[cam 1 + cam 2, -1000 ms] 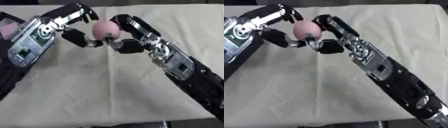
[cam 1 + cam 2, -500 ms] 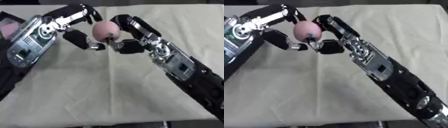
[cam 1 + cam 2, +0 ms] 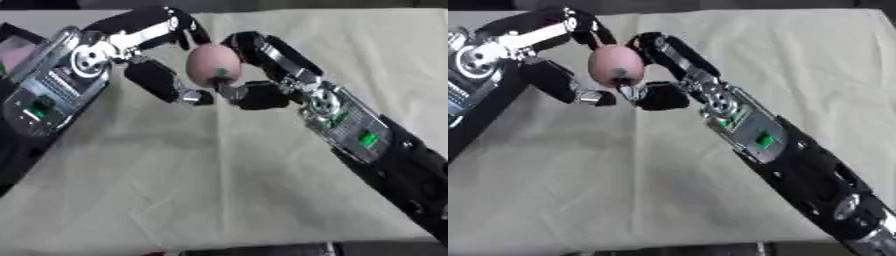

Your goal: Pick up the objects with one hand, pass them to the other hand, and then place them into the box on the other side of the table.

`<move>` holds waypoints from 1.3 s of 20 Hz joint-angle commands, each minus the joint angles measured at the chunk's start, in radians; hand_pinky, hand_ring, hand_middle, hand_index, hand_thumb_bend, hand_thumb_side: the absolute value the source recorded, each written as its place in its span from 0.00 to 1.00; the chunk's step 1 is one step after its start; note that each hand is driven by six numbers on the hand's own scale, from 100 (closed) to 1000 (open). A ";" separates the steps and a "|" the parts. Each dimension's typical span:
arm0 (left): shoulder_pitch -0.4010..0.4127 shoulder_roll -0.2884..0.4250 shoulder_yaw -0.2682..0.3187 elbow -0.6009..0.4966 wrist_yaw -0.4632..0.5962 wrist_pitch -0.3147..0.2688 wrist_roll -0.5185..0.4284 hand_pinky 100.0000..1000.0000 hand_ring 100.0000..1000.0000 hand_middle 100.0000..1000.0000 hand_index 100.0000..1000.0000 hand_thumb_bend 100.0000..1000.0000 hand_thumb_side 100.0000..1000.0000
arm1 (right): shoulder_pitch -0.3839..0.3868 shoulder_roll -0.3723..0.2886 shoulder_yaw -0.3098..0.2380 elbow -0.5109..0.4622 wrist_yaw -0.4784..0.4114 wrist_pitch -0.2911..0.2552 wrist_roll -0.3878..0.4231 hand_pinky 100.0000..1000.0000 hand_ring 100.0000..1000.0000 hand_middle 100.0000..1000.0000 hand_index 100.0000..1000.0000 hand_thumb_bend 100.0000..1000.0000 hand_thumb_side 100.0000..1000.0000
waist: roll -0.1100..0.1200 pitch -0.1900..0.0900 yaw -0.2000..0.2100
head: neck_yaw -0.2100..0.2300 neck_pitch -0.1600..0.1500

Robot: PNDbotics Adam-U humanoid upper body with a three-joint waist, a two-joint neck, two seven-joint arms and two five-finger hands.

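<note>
A pink egg-shaped object (image 3: 213, 65) hangs above the cream cloth at the upper middle, held by my right hand alone. My right hand (image 3: 262, 75) comes in from the lower right, its fingers curled over the object's right side and its thumb under it. My left hand (image 3: 153, 55) reaches in from the left, its fingers arched over the object's top left and its thumb (image 3: 171, 85) curled below it. Both hands touch the object. Part of a dark box (image 3: 16, 47) with a pinkish inside shows at the far left edge, mostly hidden by my left forearm.
The cream cloth (image 3: 201, 190) covers the table, with creases toward the front. My right forearm (image 3: 798, 160) crosses the lower right. The table's front edge runs along the bottom of the views.
Both hands and the pink object stay almost where they were, with the left hand's fingers still arched over it.
</note>
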 commanded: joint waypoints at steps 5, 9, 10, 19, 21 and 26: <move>-0.013 0.006 0.010 -0.006 0.022 0.031 0.050 0.78 0.66 0.65 0.73 0.34 0.38 | -0.009 -0.018 -0.006 -0.015 0.004 -0.001 0.001 0.75 0.59 0.62 0.51 0.05 0.00 | 0.014 -0.014 -0.001 | 0.001 -0.003; -0.012 0.000 0.007 0.005 0.043 0.048 0.085 0.76 0.63 0.58 0.66 0.15 0.42 | -0.007 -0.018 -0.005 -0.015 0.004 -0.002 0.001 0.75 0.59 0.62 0.51 0.05 0.00 | 0.014 -0.013 -0.002 | 0.002 -0.003; -0.012 -0.001 0.006 0.006 0.048 0.049 0.091 0.76 0.62 0.57 0.64 0.11 0.41 | -0.006 -0.018 -0.005 -0.016 0.004 -0.002 0.001 0.75 0.59 0.62 0.51 0.05 0.00 | 0.014 -0.012 -0.002 | 0.002 -0.003; -0.011 -0.004 0.002 0.006 0.086 0.056 0.108 0.74 0.56 0.48 0.47 0.00 0.25 | -0.001 -0.020 -0.002 -0.018 0.005 -0.001 0.004 0.75 0.59 0.62 0.51 0.06 0.00 | 0.012 -0.010 -0.001 | 0.002 -0.003; -0.011 -0.005 0.001 0.007 0.093 0.056 0.111 0.74 0.55 0.48 0.46 0.00 0.20 | 0.000 -0.020 -0.002 -0.019 0.004 0.000 0.005 0.75 0.59 0.62 0.51 0.07 0.00 | 0.012 -0.010 -0.001 | 0.002 -0.003; -0.012 -0.006 -0.001 0.009 0.106 0.058 0.115 0.73 0.54 0.45 0.39 0.00 0.09 | 0.003 -0.023 0.000 -0.020 0.005 0.005 0.008 0.75 0.60 0.64 0.54 0.19 0.00 | 0.012 -0.010 -0.001 | 0.003 -0.003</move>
